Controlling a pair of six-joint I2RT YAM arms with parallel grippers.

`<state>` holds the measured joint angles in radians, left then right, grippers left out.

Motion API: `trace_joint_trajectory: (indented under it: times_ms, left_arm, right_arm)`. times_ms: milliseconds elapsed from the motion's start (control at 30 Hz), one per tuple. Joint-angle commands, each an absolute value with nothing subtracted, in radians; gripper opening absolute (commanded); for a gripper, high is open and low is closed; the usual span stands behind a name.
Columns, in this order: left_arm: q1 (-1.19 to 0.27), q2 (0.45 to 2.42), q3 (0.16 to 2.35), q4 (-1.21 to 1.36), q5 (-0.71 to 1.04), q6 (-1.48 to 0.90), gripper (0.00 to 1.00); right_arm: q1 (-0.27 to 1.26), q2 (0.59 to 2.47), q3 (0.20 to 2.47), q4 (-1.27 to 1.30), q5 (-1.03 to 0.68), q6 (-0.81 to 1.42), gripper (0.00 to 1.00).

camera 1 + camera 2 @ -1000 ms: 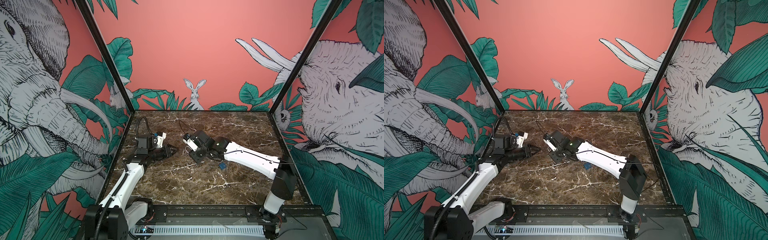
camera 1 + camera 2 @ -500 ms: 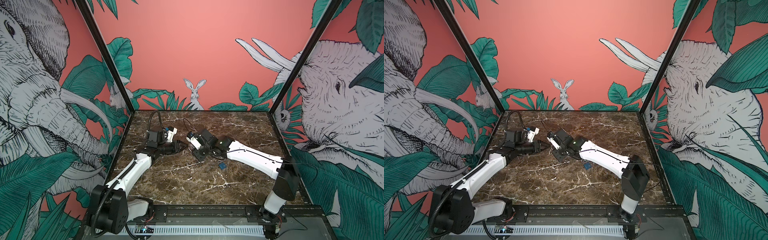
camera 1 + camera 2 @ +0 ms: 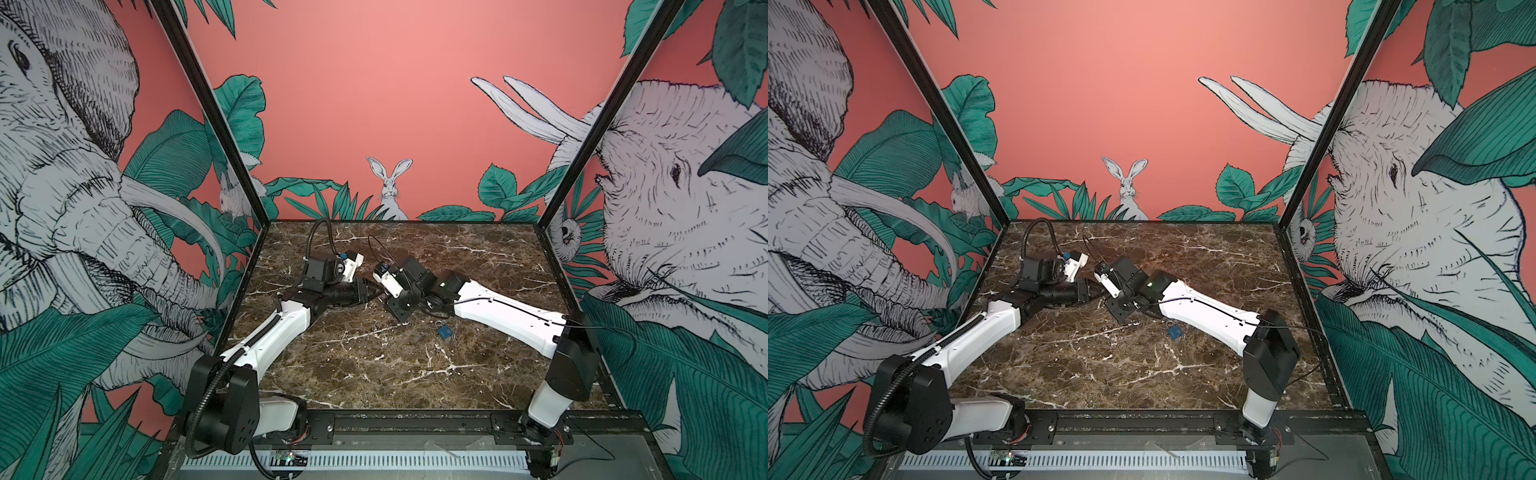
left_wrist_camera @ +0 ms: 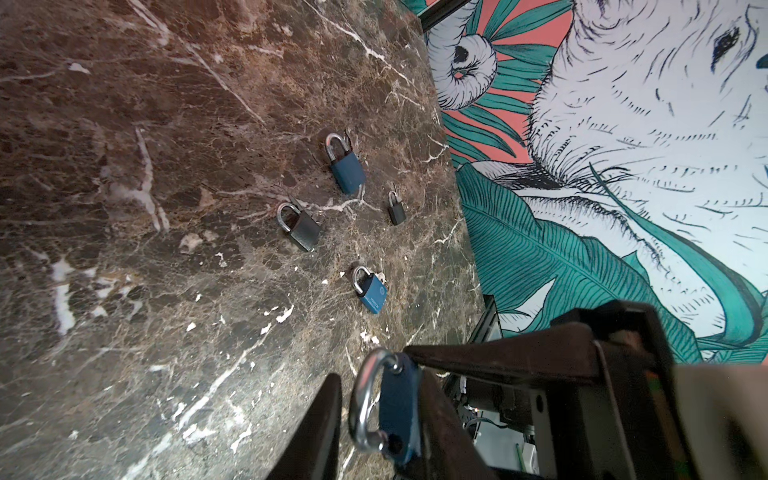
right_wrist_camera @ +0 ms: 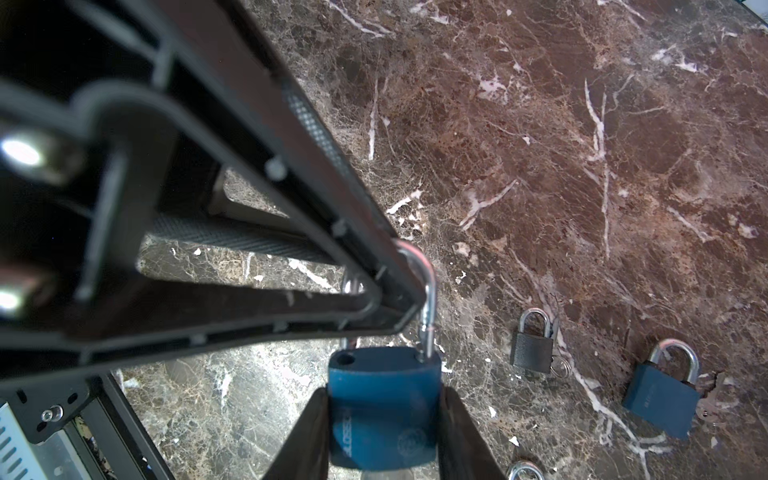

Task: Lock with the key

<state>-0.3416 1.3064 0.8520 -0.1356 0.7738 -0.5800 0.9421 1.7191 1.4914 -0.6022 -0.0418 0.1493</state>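
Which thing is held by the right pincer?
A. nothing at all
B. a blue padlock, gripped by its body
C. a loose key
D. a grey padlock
B: in the right wrist view the right pincer is clamped on both sides of the body of the blue padlock.

Two arms, white shells over black joints.
Ribbed black conduit [image 3: 309,241] on left arm [image 3: 286,328]; thin black cable [image 3: 515,306] and green light [image 3: 443,285] on right arm [image 3: 536,328]. White camera mount [image 3: 351,266] at wrist. Matte black tapered fingers on left gripper [image 4: 376,374] and right gripper [image 5: 382,392].
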Motion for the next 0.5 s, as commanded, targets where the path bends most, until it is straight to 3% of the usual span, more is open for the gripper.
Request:
trace_joint_trajectory:
  times_ms: [0, 267, 467]
  left_arm:
    - [-0.354, 1.31, 0.877, -0.11, 0.782, -0.58, 0.31]
    - [-0.365, 1.324, 0.868, -0.103, 0.783, -0.581, 0.23]
    - [-0.367, 1.335, 0.872, -0.103, 0.784, -0.58, 0.05]
  right_arm:
    - [0.938, 1.669, 1.498, -0.565, -0.049, 0.156, 0.16]
    - [0.936, 1.669, 1.494, -0.555, -0.05, 0.158, 0.16]
    - [0.935, 1.665, 1.498, -0.553, -0.057, 0.161, 0.16]
